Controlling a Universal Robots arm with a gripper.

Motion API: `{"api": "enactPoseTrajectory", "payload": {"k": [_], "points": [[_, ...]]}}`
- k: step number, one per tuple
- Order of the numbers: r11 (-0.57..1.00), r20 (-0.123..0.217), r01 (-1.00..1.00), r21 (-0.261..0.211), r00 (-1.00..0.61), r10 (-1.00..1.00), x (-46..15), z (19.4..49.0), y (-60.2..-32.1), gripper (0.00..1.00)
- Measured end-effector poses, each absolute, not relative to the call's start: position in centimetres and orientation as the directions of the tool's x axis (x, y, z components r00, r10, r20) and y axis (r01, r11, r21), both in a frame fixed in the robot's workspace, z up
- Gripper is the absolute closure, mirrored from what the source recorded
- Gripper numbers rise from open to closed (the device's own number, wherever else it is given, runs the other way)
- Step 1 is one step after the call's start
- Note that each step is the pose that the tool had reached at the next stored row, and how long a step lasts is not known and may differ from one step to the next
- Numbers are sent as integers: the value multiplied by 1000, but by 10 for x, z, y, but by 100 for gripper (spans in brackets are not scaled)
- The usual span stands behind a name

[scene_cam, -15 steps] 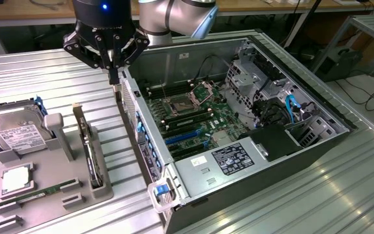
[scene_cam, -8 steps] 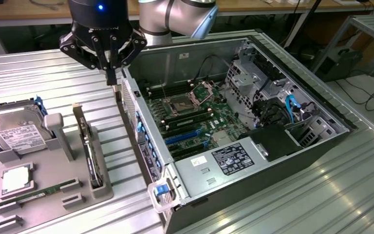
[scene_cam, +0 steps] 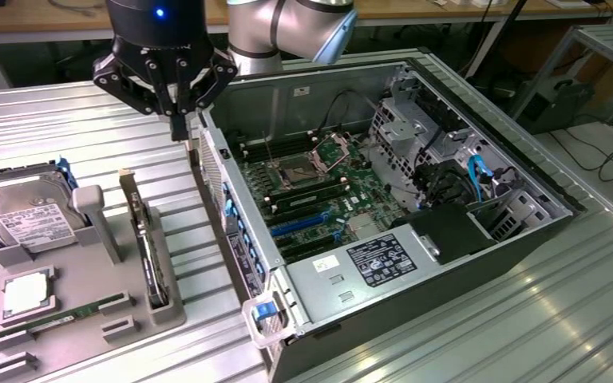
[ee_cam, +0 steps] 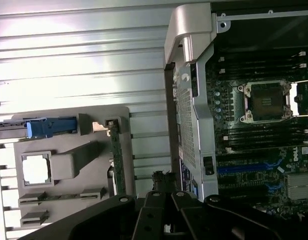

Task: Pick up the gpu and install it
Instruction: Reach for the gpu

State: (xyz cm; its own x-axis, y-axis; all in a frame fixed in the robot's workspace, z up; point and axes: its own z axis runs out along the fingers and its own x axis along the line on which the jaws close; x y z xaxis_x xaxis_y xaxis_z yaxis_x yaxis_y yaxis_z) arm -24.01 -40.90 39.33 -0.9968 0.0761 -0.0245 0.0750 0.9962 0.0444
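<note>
**Closed, empty gripper beside the computer wall; card untouched in its tray slot**

1. Gripper (scene_cam: 181,126): black, mounted on a silver-grey arm (scene_cam: 285,28), in the upper left of the exterior view. The fingers are pressed together and point straight down, holding nothing. The tip hangs over the strip of table between the tray and the computer, close to the top edge of the computer's near wall.

2. Graphics card (scene_cam: 147,239): a thin board standing on its long edge in a slot along the tray side nearest the computer. A pale metal piece rises at the end nearer the gripper. The board is apart from the gripper tip and not touched. In the wrist view the graphics card (ee_cam: 115,160) shows edge-on as a narrow green strip.

3. Tray (scene_cam: 166,317): a grey moulded holder in the lower left of the exterior view. It holds:
   - a silver hard drive (scene_cam: 19,219) with a white label, propped at a tilt
   - a square processor chip (scene_cam: 28,291) in a recess
   - a narrow green memory stick (scene_cam: 67,313) standing on its long edge

4. Computer (scene_cam: 318,96): an open case on its side, in the centre and right of the exterior view. Inside are:
   - a processor socket (scene_cam: 296,171)
   - blue slots (scene_cam: 306,227)
   - a grey power supply (scene_cam: 386,259) with a label

5. Table (scene_cam: 520,319): ribbed metal, bearing the tray and the computer
</note>
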Motion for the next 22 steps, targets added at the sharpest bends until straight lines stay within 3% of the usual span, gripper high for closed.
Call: {"api": "enactPoseTrajectory", "payload": {"k": [22], "points": [[996,-24,75,44,-997,76,-256,393,-414,89]]}}
